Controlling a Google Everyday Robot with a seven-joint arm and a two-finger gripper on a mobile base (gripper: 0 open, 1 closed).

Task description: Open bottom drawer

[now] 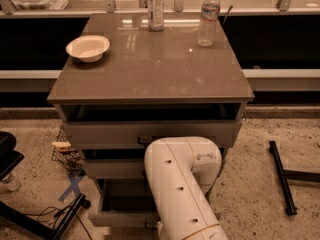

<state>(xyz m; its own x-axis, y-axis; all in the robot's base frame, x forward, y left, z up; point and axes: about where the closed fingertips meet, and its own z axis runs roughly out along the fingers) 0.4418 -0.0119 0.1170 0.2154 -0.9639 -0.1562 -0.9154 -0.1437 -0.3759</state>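
Observation:
The bottom drawer (117, 218) is the lowest light grey front of the cabinet. It stands out toward me, and its dark inside (125, 196) shows above the front. Its handle is mostly hidden behind my arm. My white arm (182, 184) rises from the bottom edge and bends in front of the drawers' middle. My gripper is hidden behind this arm, somewhere in front of the drawer fronts. The middle drawer front (110, 169) and the top drawer front (100, 133) sit above, both a little out.
On the brown cabinet top (150, 74) stand a white bowl (88, 47) and two water bottles (155, 6) (208, 16). A wire basket (67, 154) stands on the floor at the cabinet's left. A black floor bar (282, 179) lies right; a black stand with cables (45, 219) lies left.

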